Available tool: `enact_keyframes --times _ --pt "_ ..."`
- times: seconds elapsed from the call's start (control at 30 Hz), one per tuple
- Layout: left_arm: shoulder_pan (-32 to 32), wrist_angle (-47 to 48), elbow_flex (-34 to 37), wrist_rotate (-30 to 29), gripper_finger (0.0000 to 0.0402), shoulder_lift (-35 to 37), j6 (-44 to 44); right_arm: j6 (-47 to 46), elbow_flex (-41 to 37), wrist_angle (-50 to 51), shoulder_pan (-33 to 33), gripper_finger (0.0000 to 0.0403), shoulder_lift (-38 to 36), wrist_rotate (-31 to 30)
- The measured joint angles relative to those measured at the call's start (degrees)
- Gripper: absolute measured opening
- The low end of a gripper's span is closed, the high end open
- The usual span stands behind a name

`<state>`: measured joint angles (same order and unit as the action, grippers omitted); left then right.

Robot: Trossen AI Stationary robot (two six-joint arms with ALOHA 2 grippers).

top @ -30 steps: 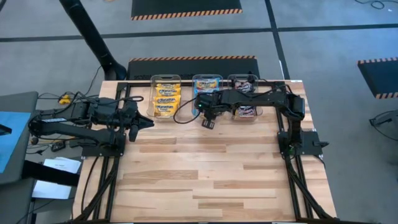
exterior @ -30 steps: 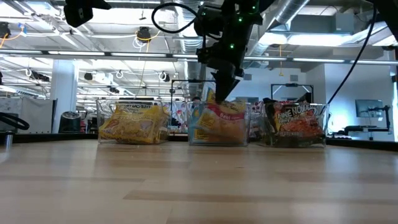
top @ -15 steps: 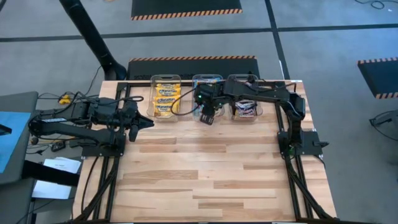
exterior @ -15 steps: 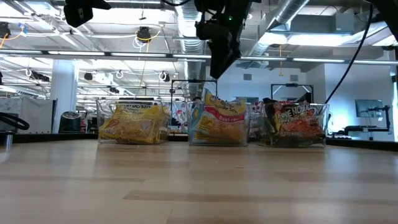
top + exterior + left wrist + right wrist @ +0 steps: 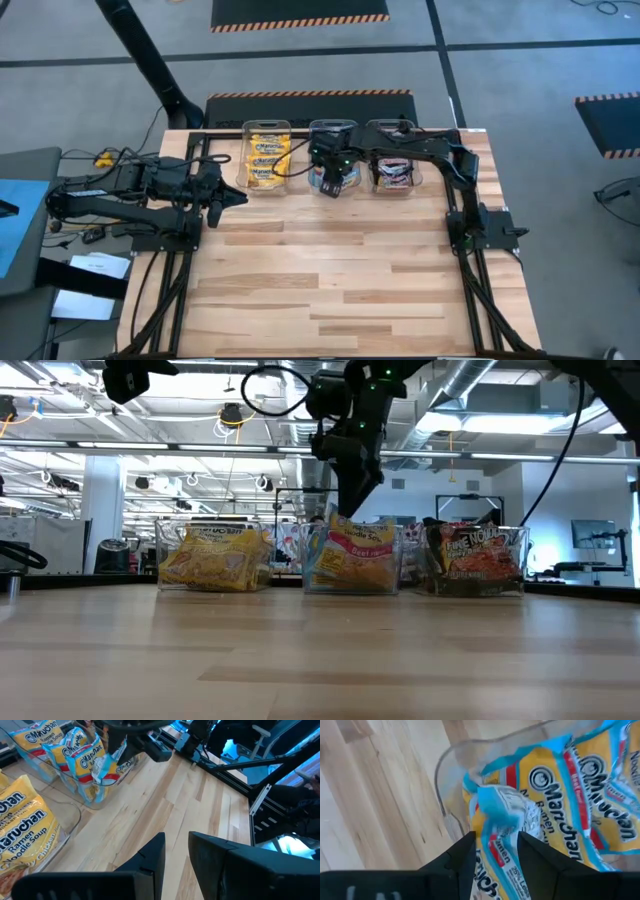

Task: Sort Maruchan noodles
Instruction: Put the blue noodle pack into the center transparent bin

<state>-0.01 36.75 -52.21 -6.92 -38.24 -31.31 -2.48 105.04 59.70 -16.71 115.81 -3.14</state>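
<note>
Three clear bins stand in a row at the far edge. The left bin (image 5: 265,160) holds yellow Maruchan packets (image 5: 215,560), the middle bin (image 5: 331,128) blue-edged ones (image 5: 355,555), and the right bin (image 5: 393,175) dark ones (image 5: 475,555). My right gripper (image 5: 347,506) hangs open just above the middle bin, pointing steeply down. A blue packet's crimped end (image 5: 502,812) shows below its gap (image 5: 496,845). My left gripper (image 5: 236,197) waits mostly shut and empty at the table's left (image 5: 176,845).
Bare wooden tabletop (image 5: 330,280) stretches from the bins to the near edge. Black frame rails (image 5: 470,290) run along both sides. The right arm (image 5: 420,152) reaches across above the right bin.
My right gripper has let go of a blue packet in the middle bin, lifted off it and shifted slightly toward the far edge. The packet, held upright by its top a second ago, now leans among the others in the bin.
</note>
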Motion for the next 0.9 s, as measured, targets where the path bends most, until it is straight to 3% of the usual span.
enact_keyframes --times 0.23,0.57,0.9 --pt "-0.02 -0.02 0.0 -0.01 0.0072 0.0 0.0 1.48 -0.37 -7.26 0.55 0.0166 -0.15 3.26" --pt "-0.02 -0.02 0.0 0.0 0.0072 0.0 0.0 0.1 -0.35 -8.81 0.47 0.0166 -0.2 8.65" --pt "-0.02 0.0 0.0 0.0 0.0072 0.0 0.0 -3.8 -0.35 -10.91 0.44 0.0164 -0.2 9.3"
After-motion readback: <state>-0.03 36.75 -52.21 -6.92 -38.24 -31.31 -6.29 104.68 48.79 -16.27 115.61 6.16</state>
